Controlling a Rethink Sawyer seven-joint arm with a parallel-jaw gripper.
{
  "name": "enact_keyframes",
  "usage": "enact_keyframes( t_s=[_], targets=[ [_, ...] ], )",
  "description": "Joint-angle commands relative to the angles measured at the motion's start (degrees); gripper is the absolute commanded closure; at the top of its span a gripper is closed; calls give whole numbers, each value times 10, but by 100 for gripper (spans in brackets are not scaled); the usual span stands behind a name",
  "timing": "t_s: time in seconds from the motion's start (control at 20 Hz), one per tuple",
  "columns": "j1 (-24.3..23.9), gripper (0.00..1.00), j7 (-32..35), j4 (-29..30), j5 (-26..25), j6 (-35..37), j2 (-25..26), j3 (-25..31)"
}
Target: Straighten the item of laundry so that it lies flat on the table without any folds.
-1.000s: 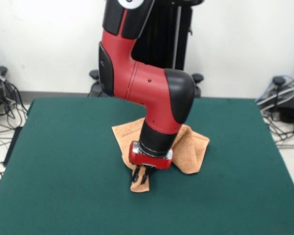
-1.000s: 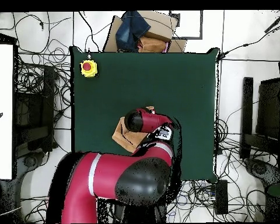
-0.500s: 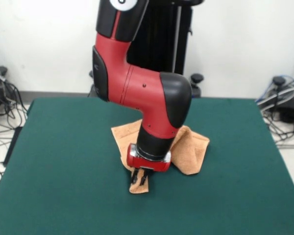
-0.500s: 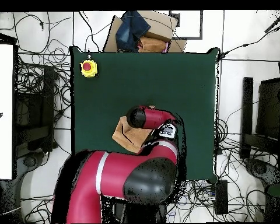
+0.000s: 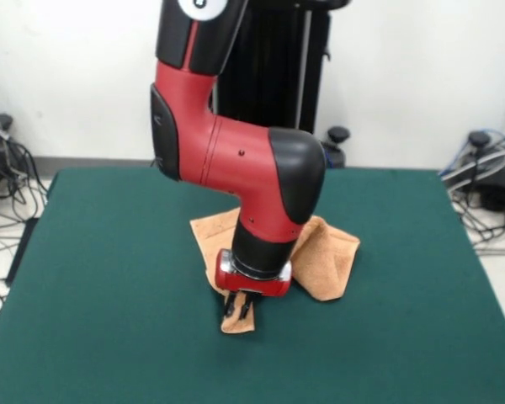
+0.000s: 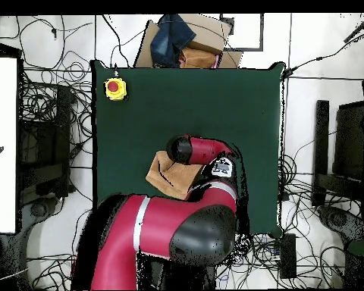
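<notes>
The towel (image 5: 324, 261) lies crumpled near the middle of the green bench (image 5: 109, 278), well apart from the yellow box with a red button (image 6: 115, 89) at one far corner. Its left part lies flat beside the arm (image 5: 252, 168); a narrow corner sticks out toward the front edge, and a folded flap sits to the right. The claw (image 5: 238, 309) sits low on that narrow corner, its fingers close together, apparently pinching the towel. To do this well, I would keep the grip firm and draw the corner outward, low and slow.
</notes>
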Motion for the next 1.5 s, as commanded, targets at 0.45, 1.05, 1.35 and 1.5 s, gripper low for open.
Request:
enact_keyframes(
  t_s=[0.45, 1.05, 1.35, 1.5],
  targets=[
    [-25, 100, 18, 142, -38, 114, -149, 52],
    [-52, 100, 31, 108, -78, 30, -112, 40],
    [-53, 100, 76, 122, -83, -20, -95, 24],
    [-56, 100, 84, 118, -79, -37, -76, 26]
  ],
)
